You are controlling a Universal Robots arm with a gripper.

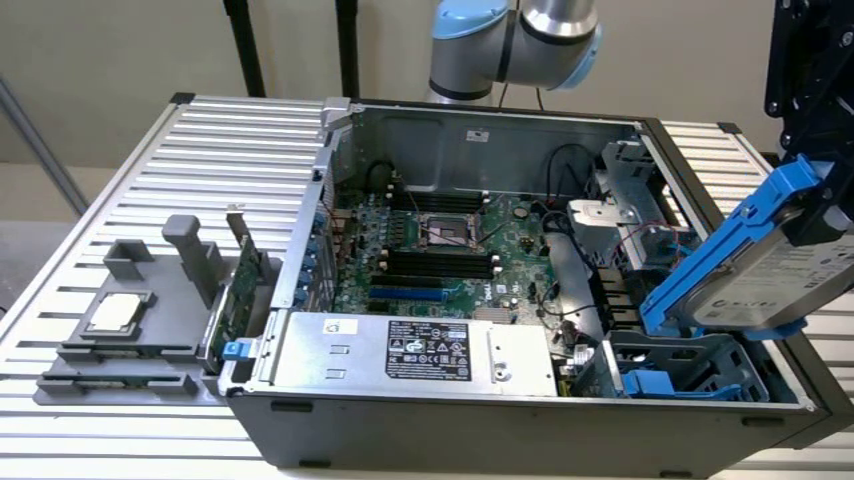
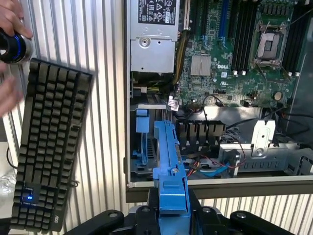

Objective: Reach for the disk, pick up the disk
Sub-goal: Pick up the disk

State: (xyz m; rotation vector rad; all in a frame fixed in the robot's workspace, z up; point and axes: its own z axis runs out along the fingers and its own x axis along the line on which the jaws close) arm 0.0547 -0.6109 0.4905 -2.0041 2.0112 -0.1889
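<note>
The disk (image 1: 771, 278), a silver-grey drive with a white label clipped in a bright blue frame (image 1: 721, 250), hangs tilted above the open computer case at the exterior view's right. It is lifted clear of the blue drive bay (image 1: 681, 372) below it. My gripper (image 1: 825, 215) is shut on its upper end. In the wrist view the blue frame (image 2: 168, 166) shows edge-on, clamped between my black fingers (image 2: 146, 215), with the gripper (image 2: 173, 211) over the case's corner.
The open case (image 1: 534, 410) holds a motherboard (image 1: 441, 240) and a silver box with a black label (image 1: 414, 352). A grey tray with a small chip (image 1: 114, 315) lies at the exterior view's left. A black keyboard (image 2: 46, 142) and a person's hand (image 2: 12, 19) are beside the case.
</note>
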